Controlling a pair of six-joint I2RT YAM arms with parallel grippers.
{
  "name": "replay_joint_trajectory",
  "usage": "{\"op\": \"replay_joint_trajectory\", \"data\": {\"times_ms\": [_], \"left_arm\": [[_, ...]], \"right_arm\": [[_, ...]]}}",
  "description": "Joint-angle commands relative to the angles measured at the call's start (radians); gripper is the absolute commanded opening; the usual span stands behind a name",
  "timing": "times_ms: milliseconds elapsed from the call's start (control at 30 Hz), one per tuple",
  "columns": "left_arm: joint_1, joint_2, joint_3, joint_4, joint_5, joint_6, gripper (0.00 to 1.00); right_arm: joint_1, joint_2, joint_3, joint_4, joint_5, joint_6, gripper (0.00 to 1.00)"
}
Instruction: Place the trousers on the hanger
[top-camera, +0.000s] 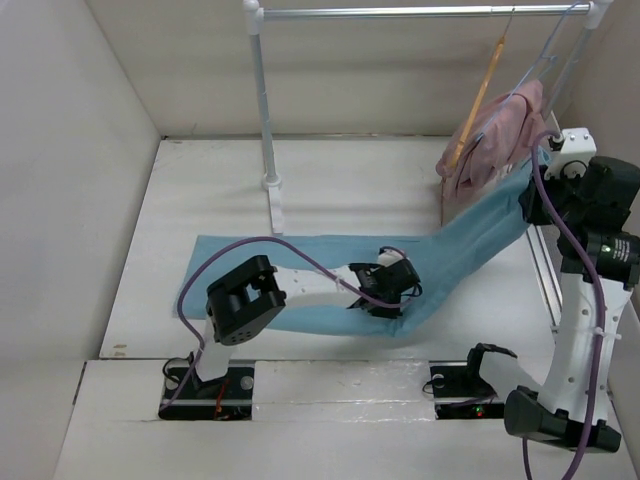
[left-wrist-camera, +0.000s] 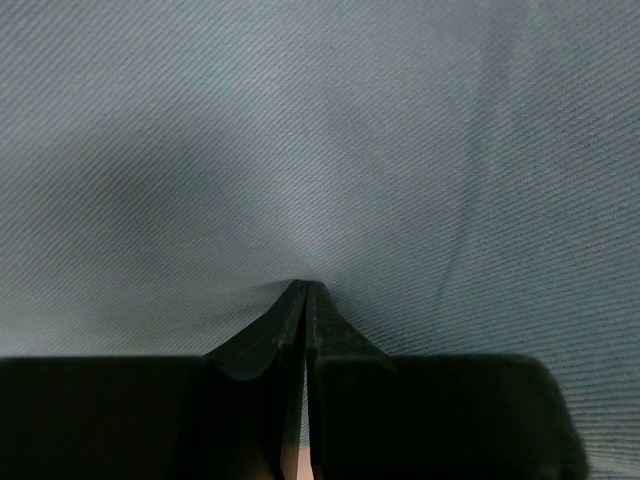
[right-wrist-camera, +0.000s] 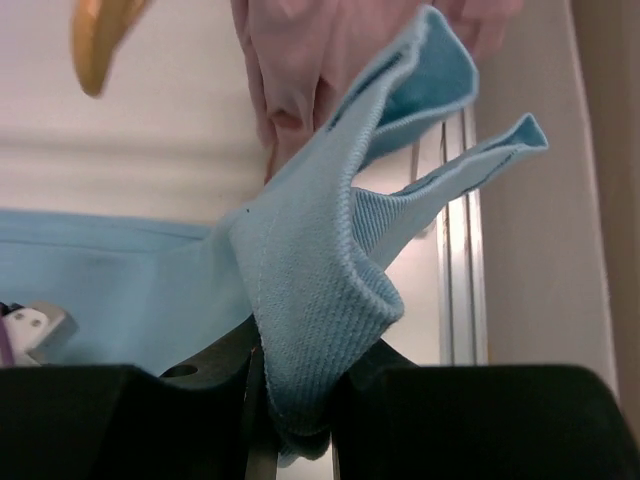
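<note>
My right gripper (right-wrist-camera: 300, 400) clamps the trousers' (top-camera: 470, 245) raised end, nearer the hanger (top-camera: 480, 95) hanging above-left. My left gripper (left-wrist-camera: 305, 300) pinches their middle on the desk (top-camera: 350, 190); the legs trail leftward.

Top view: high, behind the arm bases (top-camera: 205, 390), looking down and forward over the table (top-camera: 200, 190) to the rail (top-camera: 420, 12). Left wrist view: very close, trousers (left-wrist-camera: 320, 150) fill the frame above its jaws. Right wrist view: close, looking past its jaws toward hanger (right-wrist-camera: 100, 40) and pink garment (right-wrist-camera: 300, 70). All three share the trousers.
</note>
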Motion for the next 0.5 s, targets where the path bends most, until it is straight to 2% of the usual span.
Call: {"op": "replay_joint_trajectory", "data": {"times_ms": [0, 167, 233, 267, 300, 333, 400, 433, 467], "left_arm": [[-0.017, 0.059, 0.111, -0.008, 0.065, -0.017, 0.0], [-0.035, 0.108, 0.187, 0.082, 0.159, -0.046, 0.0], [-0.044, 0.136, 0.267, 0.032, 0.13, -0.039, 0.0], [-0.044, 0.137, 0.327, -0.029, 0.07, -0.034, 0.0], [-0.044, 0.112, 0.342, -0.078, 0.023, -0.017, 0.0], [-0.044, 0.085, 0.343, -0.079, 0.022, -0.017, 0.0], [-0.032, 0.01, 0.285, -0.116, -0.065, -0.016, 0.0], [-0.032, -0.092, 0.254, -0.126, -0.097, -0.023, 0.0], [0.014, -0.27, 0.115, -0.169, -0.225, -0.042, 0.0]], "right_arm": [[0.033, 0.02, 0.146, 0.023, 0.064, -0.054, 0.0], [0.053, 0.034, 0.166, 0.026, 0.018, -0.052, 0.0], [0.087, 0.02, 0.131, 0.038, -0.034, -0.04, 0.0], [0.101, 0.01, 0.105, 0.047, -0.059, -0.032, 0.0], [0.156, -0.03, 0.023, 0.09, -0.086, -0.01, 0.0], [0.156, -0.03, 0.022, 0.09, -0.099, -0.009, 0.0], [0.199, -0.062, -0.031, 0.147, -0.117, 0.03, 0.0], [0.243, -0.081, -0.067, 0.167, -0.122, 0.046, 0.0], [0.329, -0.098, -0.102, 0.222, -0.138, 0.102, 0.0]]}}
